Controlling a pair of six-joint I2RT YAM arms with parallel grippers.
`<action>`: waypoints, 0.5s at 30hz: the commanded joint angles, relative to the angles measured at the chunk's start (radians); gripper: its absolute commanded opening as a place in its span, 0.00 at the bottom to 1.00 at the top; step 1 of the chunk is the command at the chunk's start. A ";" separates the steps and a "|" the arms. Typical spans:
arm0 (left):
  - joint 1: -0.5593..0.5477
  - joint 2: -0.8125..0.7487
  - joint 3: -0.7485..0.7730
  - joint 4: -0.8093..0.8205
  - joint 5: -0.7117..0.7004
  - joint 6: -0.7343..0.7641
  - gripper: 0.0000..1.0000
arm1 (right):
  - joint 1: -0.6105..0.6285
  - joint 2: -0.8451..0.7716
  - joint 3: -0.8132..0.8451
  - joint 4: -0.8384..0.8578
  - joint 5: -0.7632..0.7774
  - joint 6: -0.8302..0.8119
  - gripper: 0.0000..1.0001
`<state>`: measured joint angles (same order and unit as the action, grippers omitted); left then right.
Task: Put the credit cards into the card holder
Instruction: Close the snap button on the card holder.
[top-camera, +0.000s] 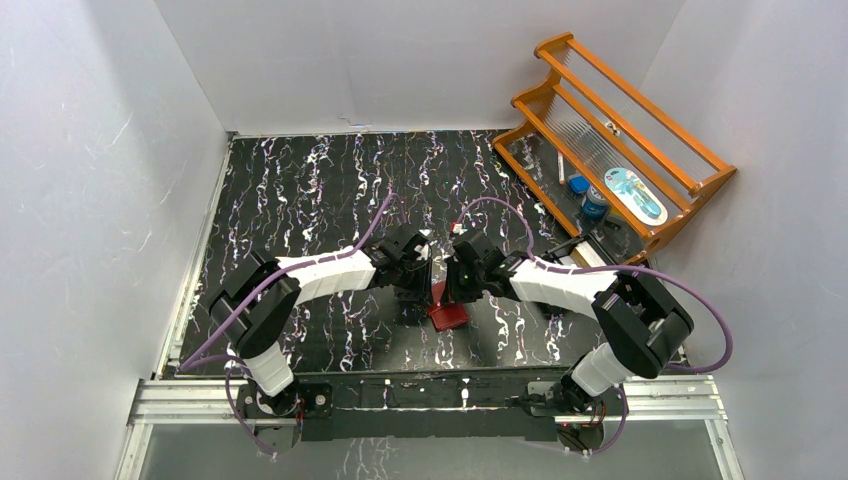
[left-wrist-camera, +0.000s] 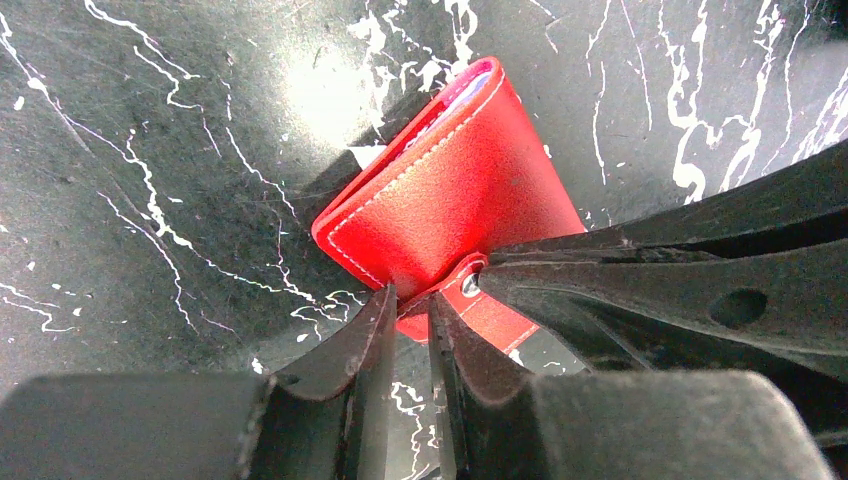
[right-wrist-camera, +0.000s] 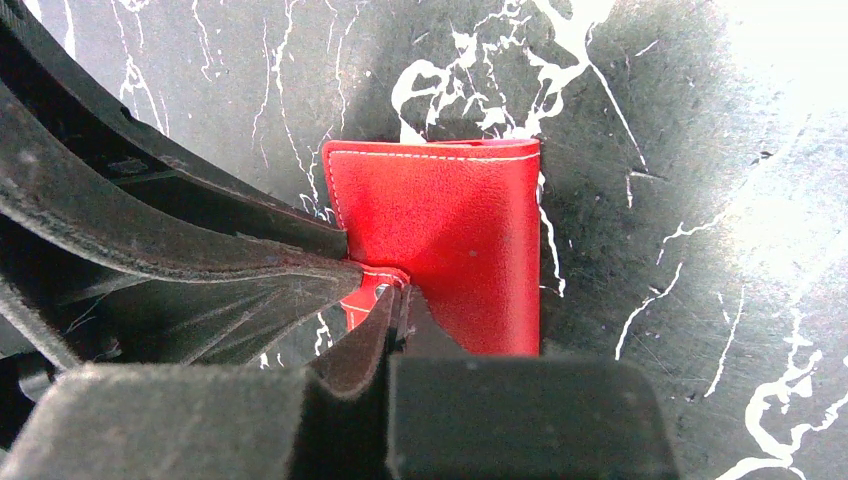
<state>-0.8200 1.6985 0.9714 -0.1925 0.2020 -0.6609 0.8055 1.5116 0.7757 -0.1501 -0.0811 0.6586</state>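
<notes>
Card holder (left-wrist-camera: 440, 200) folded nearly shut, contents mostly hidden.

From above, the card holder (top-camera: 449, 317) shows a good part of its red cover; the rest lies under the left gripper (top-camera: 422, 285) and the right gripper (top-camera: 458, 290). In both wrist views the jaws cover its near edge. Its inside shows only as a pale sliver; pocket or credit cards, I cannot tell. The things on the wooden rack (top-camera: 600, 130) are too small to name.
</notes>
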 joint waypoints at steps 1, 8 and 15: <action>0.000 0.010 0.011 -0.013 0.016 0.014 0.17 | -0.001 0.010 -0.045 -0.030 0.056 -0.020 0.00; -0.001 0.010 0.012 -0.015 0.016 0.012 0.17 | 0.001 0.029 -0.066 -0.073 0.082 -0.046 0.00; 0.001 0.019 0.013 -0.014 0.017 0.012 0.17 | 0.001 0.038 -0.055 -0.064 0.074 -0.054 0.00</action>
<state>-0.8200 1.7004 0.9714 -0.1902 0.2028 -0.6605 0.8051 1.5043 0.7475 -0.1226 -0.0803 0.6498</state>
